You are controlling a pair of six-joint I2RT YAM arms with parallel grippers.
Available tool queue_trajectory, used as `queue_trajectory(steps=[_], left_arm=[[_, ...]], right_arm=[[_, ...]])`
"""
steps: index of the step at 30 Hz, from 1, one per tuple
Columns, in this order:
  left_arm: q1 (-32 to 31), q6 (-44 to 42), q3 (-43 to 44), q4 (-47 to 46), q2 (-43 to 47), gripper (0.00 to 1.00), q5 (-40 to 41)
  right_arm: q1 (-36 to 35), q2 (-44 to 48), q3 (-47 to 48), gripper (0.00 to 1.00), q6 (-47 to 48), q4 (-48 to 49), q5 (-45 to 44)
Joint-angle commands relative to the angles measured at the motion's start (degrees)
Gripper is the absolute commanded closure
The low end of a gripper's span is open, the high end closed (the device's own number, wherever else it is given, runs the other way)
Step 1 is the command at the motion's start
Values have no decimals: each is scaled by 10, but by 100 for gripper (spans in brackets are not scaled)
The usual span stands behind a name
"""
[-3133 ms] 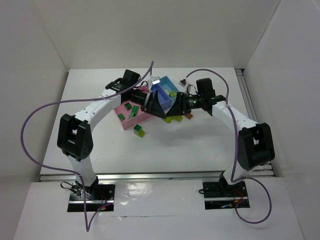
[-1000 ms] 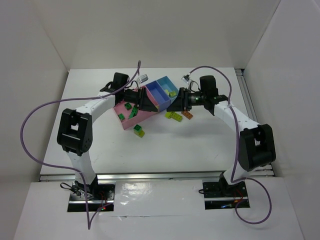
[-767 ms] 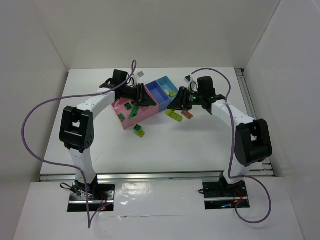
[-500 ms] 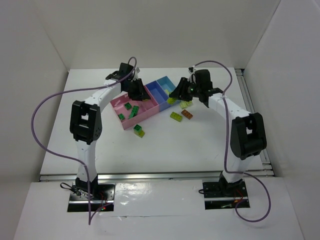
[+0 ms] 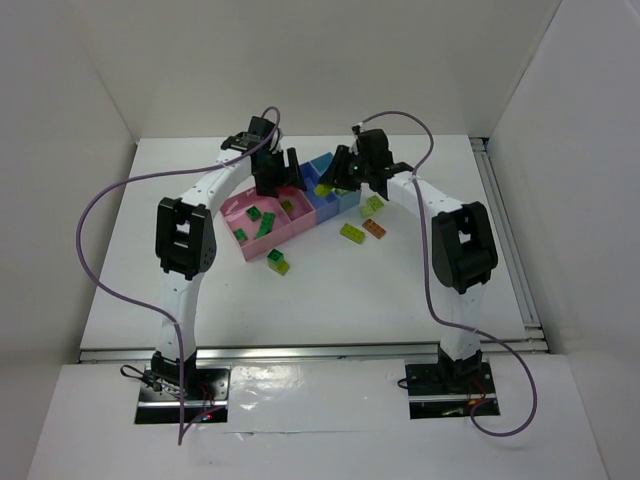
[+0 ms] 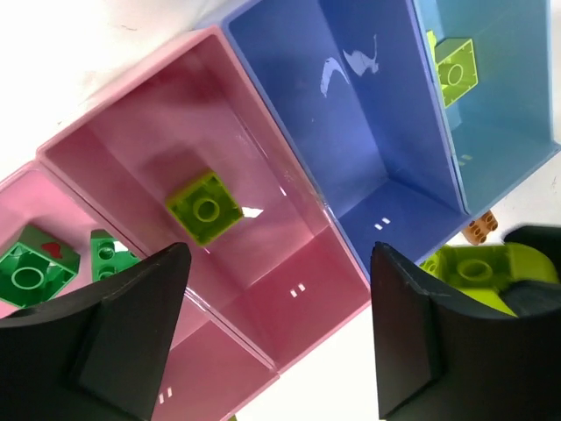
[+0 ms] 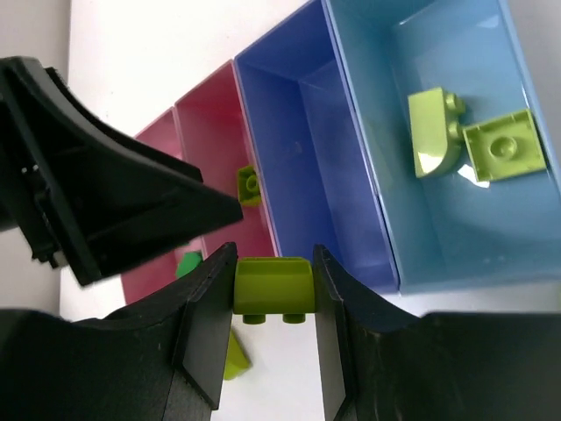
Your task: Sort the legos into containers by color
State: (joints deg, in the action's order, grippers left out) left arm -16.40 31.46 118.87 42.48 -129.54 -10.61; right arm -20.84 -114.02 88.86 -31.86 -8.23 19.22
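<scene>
The right gripper (image 7: 273,289) has brought a yellow-green brick (image 7: 273,281), firmly clamped, to the containers (image 7: 302,158) — the small pink bin just ahead should take it; the left gripper (image 6: 280,253) hangs with fingers apart.

Four joined bins stand in a slanted row. The large pink bin (image 6: 13,197) holds dark green bricks (image 6: 31,274), the small pink bin (image 6: 131,140) one yellow-green brick (image 6: 204,207), and the light blue bin (image 7: 491,219) two yellow-green pieces (image 7: 434,132). The medium blue bin (image 6: 351,132) sits between. The right gripper (image 7: 273,294) pinches a curved brick (image 7: 273,282). An orange brick (image 5: 375,227) lies just beside the bins.
</scene>
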Motion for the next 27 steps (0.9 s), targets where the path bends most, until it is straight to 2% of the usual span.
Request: queue_trajectory(steps=[1, 9, 11, 15, 20, 22, 24, 26, 27], left_arm=[[1, -10, 20, 23, 46, 13, 17], [70, 11, -46, 38, 172, 15, 37], [78, 5, -73, 44, 194, 15, 37], [90, 5, -116, 49, 239, 12, 37], [95, 5, -194, 49, 298, 13, 64], [95, -23, -213, 49, 318, 18, 64], [78, -46, -242, 49, 330, 20, 78], [46, -75, -278, 49, 350, 23, 84], [31, -83, -289, 49, 357, 23, 96]], right_arm=[[-16, -24, 71, 71, 9, 3, -15], [-59, -131, 196, 66, 28, -37, -22], [-75, -147, 220, 57, 28, -43, -22], [-85, -169, 254, 24, 33, -66, -38], [-85, -124, 243, 24, 44, -66, -54], [-85, -95, 208, 26, 57, -66, -68], [-85, -40, 149, 39, 65, -66, -79], [-85, 31, 92, 46, 72, -54, -95], [-85, 56, 27, 49, 72, -49, -103]])
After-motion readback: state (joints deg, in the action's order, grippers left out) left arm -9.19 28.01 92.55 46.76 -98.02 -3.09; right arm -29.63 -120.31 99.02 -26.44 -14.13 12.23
